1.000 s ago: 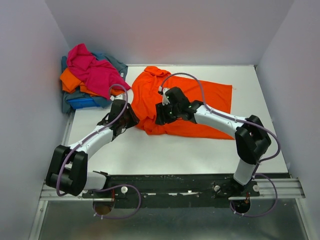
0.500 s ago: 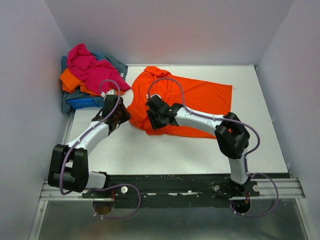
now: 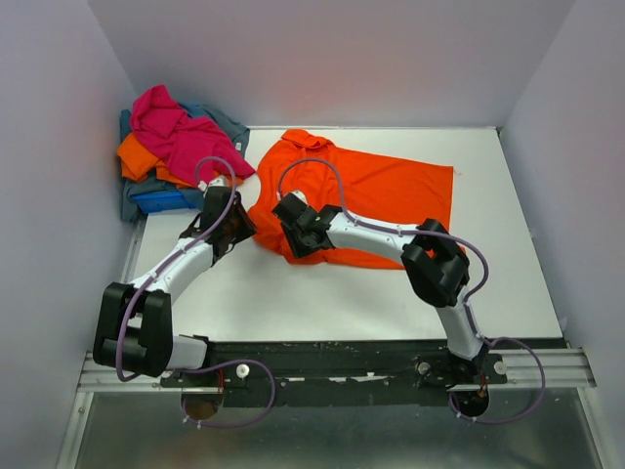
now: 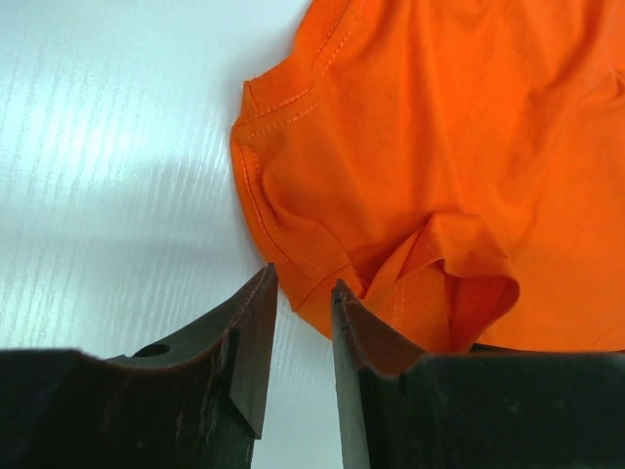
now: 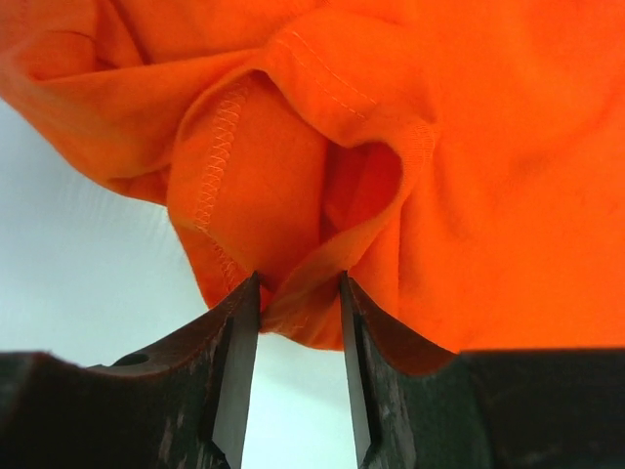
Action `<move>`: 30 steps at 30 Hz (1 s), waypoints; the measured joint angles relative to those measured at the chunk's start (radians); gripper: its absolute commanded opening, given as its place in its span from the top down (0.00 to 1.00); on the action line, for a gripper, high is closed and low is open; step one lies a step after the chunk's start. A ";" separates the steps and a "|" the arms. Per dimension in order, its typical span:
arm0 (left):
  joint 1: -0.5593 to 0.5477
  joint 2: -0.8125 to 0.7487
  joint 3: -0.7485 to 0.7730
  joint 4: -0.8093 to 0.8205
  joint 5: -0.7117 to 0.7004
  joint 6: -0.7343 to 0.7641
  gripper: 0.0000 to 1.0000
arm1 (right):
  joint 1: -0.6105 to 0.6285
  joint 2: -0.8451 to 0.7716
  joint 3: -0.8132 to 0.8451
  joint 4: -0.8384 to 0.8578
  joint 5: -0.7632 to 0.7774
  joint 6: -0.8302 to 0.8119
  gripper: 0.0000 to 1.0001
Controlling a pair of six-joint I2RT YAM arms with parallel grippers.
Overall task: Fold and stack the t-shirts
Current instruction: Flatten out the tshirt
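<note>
A bright orange t-shirt (image 3: pixel 381 191) lies spread on the white table (image 3: pixel 322 293), its left part bunched and folded over. My right gripper (image 3: pixel 291 239) is at the shirt's near-left edge. In the right wrist view its jaws (image 5: pixel 300 285) stand open, with a rolled fold of the orange shirt (image 5: pixel 293 176) lying between the fingertips. My left gripper (image 3: pixel 236 231) hovers just left of the shirt. In the left wrist view it (image 4: pixel 305 290) is open and empty, a hemmed orange corner (image 4: pixel 293 239) just beyond its tips.
A heap of other t-shirts sits at the back left corner: a magenta-pink one (image 3: pixel 181 137) on top, orange (image 3: pixel 139 159) and grey-blue (image 3: pixel 223 122) beneath, in a royal blue bin. Grey walls close in on the left, back and right.
My right gripper has lowered to the shirt's near edge at its bunched left corner. The left gripper drew back a little to the left off the shirt, then stayed still.
</note>
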 measured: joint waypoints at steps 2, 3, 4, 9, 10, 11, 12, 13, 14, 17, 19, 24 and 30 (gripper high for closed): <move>0.000 0.000 -0.002 0.000 0.002 0.004 0.62 | 0.002 0.006 0.000 -0.019 0.018 0.002 0.60; 0.000 0.000 -0.002 0.000 0.002 0.006 0.62 | 0.002 0.008 0.000 -0.030 0.026 0.005 0.61; 0.000 0.000 -0.002 0.000 0.006 0.009 0.62 | 0.002 0.006 -0.003 -0.037 0.036 0.006 0.61; -0.009 0.000 -0.003 0.005 0.030 0.013 0.63 | 0.002 -0.060 -0.098 -0.036 0.061 0.008 0.66; -0.013 0.000 -0.003 0.007 0.032 0.013 0.63 | 0.002 -0.080 -0.120 -0.039 0.061 0.008 0.71; -0.022 0.000 -0.003 0.007 0.033 0.013 0.63 | 0.002 -0.098 -0.137 -0.039 0.062 0.008 0.74; -0.031 0.000 -0.003 0.008 0.034 0.013 0.63 | 0.002 -0.114 -0.151 -0.039 0.062 0.008 0.76; -0.044 0.000 -0.003 0.008 0.035 0.013 0.63 | 0.002 -0.129 -0.164 -0.038 0.062 0.008 0.82; -0.057 0.000 -0.003 0.008 0.035 0.014 0.63 | 0.002 -0.144 -0.178 -0.035 0.062 0.008 0.87; -0.101 0.005 -0.001 0.007 0.033 0.017 0.63 | 0.002 -0.183 -0.224 -0.024 0.059 0.008 0.96; -0.142 0.022 0.011 0.000 0.025 0.021 0.61 | 0.002 -0.201 -0.256 -0.017 0.050 0.008 0.97; -0.201 0.064 0.060 -0.034 -0.011 0.044 0.55 | 0.002 -0.221 -0.300 0.006 0.012 -0.002 0.92; -0.208 0.124 0.135 -0.062 -0.050 0.080 0.53 | 0.002 -0.229 -0.304 0.041 -0.002 -0.003 0.84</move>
